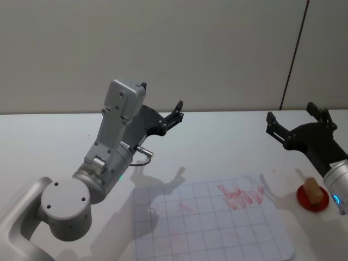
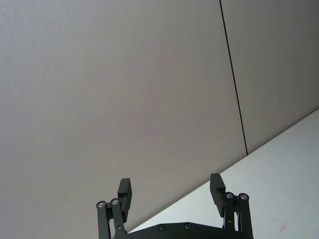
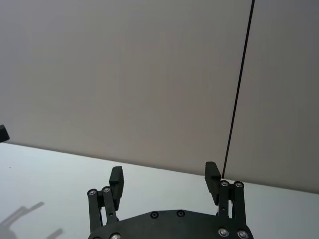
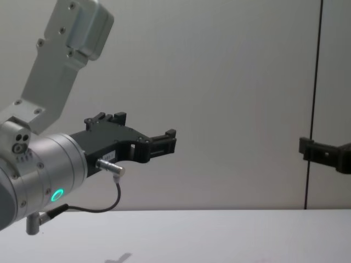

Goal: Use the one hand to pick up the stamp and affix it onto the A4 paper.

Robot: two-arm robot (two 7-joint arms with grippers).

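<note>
One left gripper (image 2: 170,183) up in the air over the left of the table (image 1: 217,142), jaws wide apart, holding nothing. One right gripper (image 1: 291,114) up at the right, jaws wide too, empty. Wooden stamp (image 1: 312,188) standing on a red pad (image 1: 318,206) at the table's right side, just beside the A4 paper (image 1: 212,228). Some red marks (image 1: 241,196) on the paper near that side.

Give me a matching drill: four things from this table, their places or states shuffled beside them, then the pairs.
1 stamp
2 paper
3 left hand
4 right hand

A open, raised beyond the stamp
B lies flat, bears red marks
C stands on the red pad
D open, raised beyond the paper's far left corner

Pairs: 1-C, 2-B, 3-D, 4-A
</note>
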